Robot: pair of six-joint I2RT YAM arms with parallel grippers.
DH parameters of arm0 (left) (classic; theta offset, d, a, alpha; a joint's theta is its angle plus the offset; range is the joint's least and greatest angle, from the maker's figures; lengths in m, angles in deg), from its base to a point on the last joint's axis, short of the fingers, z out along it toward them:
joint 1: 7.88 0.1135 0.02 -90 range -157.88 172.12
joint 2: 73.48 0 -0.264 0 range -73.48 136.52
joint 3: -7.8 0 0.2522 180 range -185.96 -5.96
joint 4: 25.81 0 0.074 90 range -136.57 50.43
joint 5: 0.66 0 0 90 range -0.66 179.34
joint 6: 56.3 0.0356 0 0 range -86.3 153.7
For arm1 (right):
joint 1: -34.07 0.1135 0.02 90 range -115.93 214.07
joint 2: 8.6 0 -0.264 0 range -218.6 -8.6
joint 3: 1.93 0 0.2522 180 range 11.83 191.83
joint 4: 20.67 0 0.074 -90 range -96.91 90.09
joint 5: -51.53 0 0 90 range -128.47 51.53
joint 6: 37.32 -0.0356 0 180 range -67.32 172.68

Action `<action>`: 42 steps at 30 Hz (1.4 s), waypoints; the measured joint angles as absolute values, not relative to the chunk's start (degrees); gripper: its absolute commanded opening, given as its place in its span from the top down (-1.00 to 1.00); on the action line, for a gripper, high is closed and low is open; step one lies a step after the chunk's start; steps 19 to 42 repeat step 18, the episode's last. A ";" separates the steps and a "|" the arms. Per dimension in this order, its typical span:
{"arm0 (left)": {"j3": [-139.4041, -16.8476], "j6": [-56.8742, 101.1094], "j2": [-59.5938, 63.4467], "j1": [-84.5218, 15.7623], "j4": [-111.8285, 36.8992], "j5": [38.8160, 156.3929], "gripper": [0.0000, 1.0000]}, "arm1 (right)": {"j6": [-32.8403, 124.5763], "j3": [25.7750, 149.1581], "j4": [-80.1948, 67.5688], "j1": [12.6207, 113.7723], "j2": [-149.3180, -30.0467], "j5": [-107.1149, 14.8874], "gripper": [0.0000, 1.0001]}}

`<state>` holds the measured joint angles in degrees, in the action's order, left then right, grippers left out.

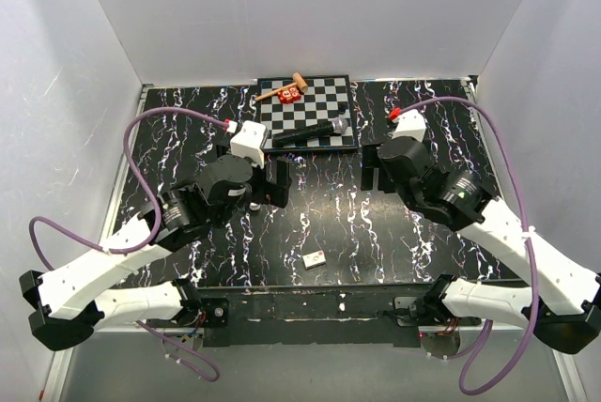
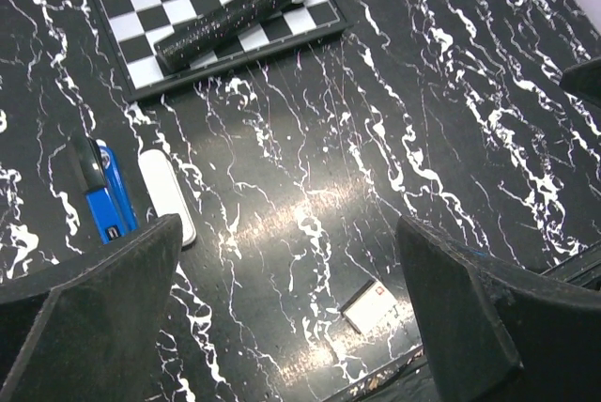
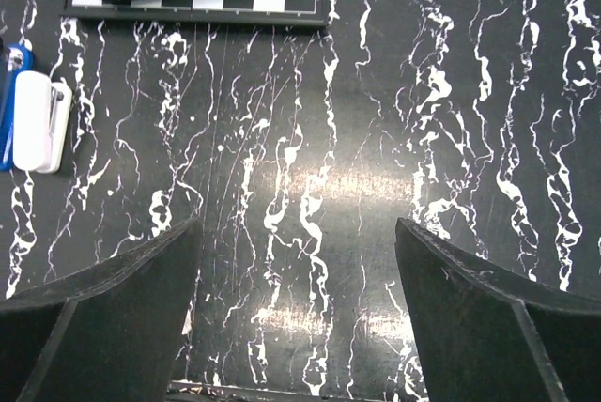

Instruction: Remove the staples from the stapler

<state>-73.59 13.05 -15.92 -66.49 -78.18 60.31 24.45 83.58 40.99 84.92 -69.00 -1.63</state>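
The blue stapler (image 2: 111, 205) with its black end lies flat on the marbled table, at the left of the left wrist view. A slim white object (image 2: 167, 195) lies right beside it. In the right wrist view that white object (image 3: 38, 120) sits at the left edge, with a sliver of the stapler (image 3: 7, 111) behind it. No staples can be seen. My left gripper (image 2: 291, 270) hovers open to the right of the stapler, holding nothing. My right gripper (image 3: 296, 299) is open over bare table, well right of the pair. From above, the left gripper (image 1: 269, 186) and its arm cover the stapler.
A chessboard (image 1: 331, 100) at the back carries a black microphone (image 1: 310, 131), a small wooden mallet (image 1: 282, 90) and a red piece (image 1: 289, 95). A small white box (image 1: 315, 257) lies near the table's front edge. White walls close in the table.
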 measured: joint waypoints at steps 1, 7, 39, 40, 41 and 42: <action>-74.16 13.42 -15.94 -66.49 -78.13 60.20 -0.96 | 24.54 84.19 41.25 84.92 -68.81 -1.02 -0.82; -75.36 15.39 -16.29 -66.49 -77.76 59.54 -0.96 | 25.68 85.54 41.69 84.92 -67.41 1.08 -0.82; -75.41 17.21 -15.55 -66.49 -77.39 59.10 -0.96 | 27.47 85.44 42.46 84.92 -64.59 1.21 -0.85; -75.41 17.21 -15.55 -66.49 -77.39 59.10 -0.96 | 27.47 85.44 42.46 84.92 -64.59 1.21 -0.85; -75.41 17.21 -15.55 -66.49 -77.39 59.10 -0.96 | 27.47 85.44 42.46 84.92 -64.59 1.21 -0.85; -75.41 17.21 -15.55 -66.49 -77.39 59.10 -0.96 | 27.47 85.44 42.46 84.92 -64.59 1.21 -0.85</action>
